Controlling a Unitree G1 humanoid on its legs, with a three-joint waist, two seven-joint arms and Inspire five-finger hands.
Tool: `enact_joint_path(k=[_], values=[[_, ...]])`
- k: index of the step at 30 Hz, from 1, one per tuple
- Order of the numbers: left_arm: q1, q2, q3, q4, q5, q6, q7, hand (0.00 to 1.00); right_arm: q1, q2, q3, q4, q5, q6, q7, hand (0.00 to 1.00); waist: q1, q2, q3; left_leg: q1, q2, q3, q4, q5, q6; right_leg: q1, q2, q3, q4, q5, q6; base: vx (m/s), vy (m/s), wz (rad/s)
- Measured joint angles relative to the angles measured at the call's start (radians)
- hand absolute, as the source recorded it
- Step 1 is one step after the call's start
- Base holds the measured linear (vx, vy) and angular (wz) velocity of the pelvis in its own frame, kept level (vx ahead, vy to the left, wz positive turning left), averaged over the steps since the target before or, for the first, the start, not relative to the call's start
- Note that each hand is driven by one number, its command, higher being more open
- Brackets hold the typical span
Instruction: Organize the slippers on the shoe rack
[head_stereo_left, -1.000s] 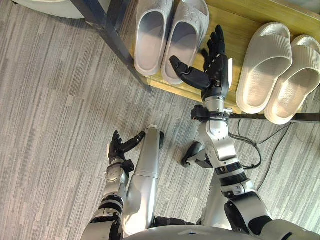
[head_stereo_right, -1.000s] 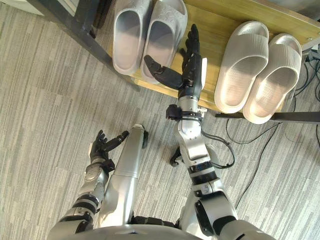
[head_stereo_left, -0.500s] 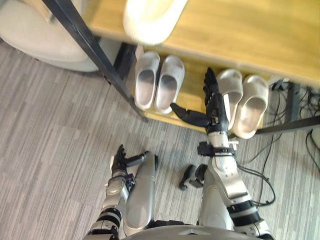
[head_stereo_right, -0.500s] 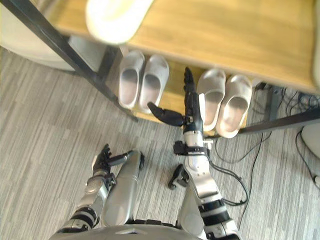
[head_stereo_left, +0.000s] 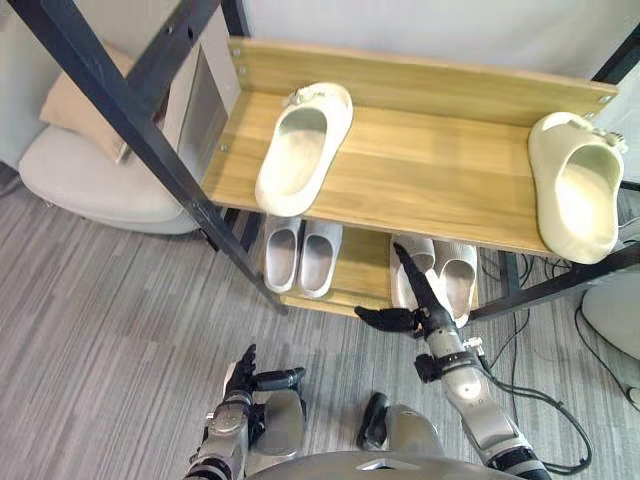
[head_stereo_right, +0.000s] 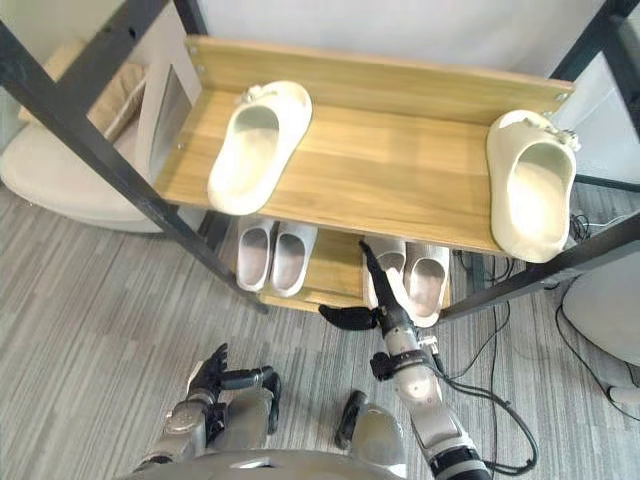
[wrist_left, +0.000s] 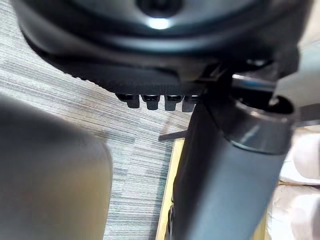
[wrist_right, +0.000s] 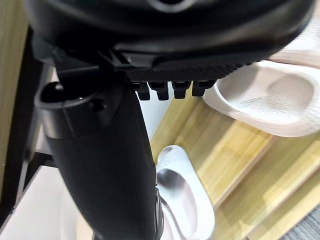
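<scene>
Nearest, short of the shoe rack (head_stereo_left: 430, 172), the left robot hand (head_stereo_left: 240, 378) hangs low over the floor, fingers relaxed and empty. The right robot hand (head_stereo_left: 427, 314) is likewise released, fingers straight, just before the rack's lower shelf by the beige pair (head_stereo_left: 458, 282); the grey pair (head_stereo_left: 300, 255) sits leftward. On the rack's upper shelf the left cream slipper (head_stereo_left: 303, 150) and right cream slipper (head_stereo_left: 573, 190) lie well apart, the latter at the shelf's end. Raising the right hand could catch that shelf's front edge, and a clumsy nudge might tip the end slipper off.
</scene>
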Motion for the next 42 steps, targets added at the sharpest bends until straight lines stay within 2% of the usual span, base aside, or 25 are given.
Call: enact_joint_path(k=[12,20,25,35,37,42], values=[[0.024,-0.005,-0.031,0.022,0.062,0.015,-0.009,1.00,0.053,0.034,-0.005,0.165,-0.037,0.034,0.053,1.00,-0.022,0.009,-0.065,0.123,-0.005,0.003,-0.191,0.090,0.001,0.126,0.041,-0.009,-0.213,0.104,0.001,0.00,-0.001,-0.01],[0.031,-0.007,-0.036,0.023,0.073,0.021,-0.012,1.00,0.054,0.069,-0.024,0.302,0.007,0.044,0.064,1.00,-0.022,0.007,-0.081,0.163,-0.008,0.004,-0.233,0.103,0.003,0.165,0.056,-0.009,-0.261,0.120,0.002,0.00,0.000,0.00],[0.033,-0.007,-0.035,0.023,0.075,0.024,-0.024,1.00,0.054,0.096,-0.060,0.412,0.080,0.072,0.064,1.00,-0.024,0.004,-0.087,0.172,-0.009,0.004,-0.255,0.107,0.004,0.172,0.061,-0.008,-0.280,0.125,0.002,0.00,0.000,0.00],[0.032,-0.004,-0.052,0.019,0.115,0.025,-0.022,1.00,0.029,0.119,-0.104,0.536,0.094,0.078,0.062,1.00,-0.031,-0.005,-0.094,0.198,-0.016,0.006,-0.275,0.109,0.005,0.196,0.061,-0.005,-0.305,0.134,-0.001,0.00,0.003,0.00],[0.044,0.010,-0.105,-0.032,0.122,0.025,-0.023,1.00,0.027,0.119,-0.106,0.539,0.108,0.079,0.061,1.00,-0.033,-0.005,-0.094,0.200,-0.018,0.006,-0.275,0.110,0.007,0.199,0.059,-0.005,-0.305,0.135,0.000,0.00,0.000,0.00],[0.177,0.065,-0.246,-0.342,0.133,0.020,-0.075,1.00,0.033,0.112,-0.139,0.539,0.118,0.079,0.061,1.00,-0.035,0.002,-0.096,0.200,-0.025,0.006,-0.280,0.115,0.013,0.192,0.050,-0.005,-0.300,0.136,0.002,-0.03,0.035,0.00]])
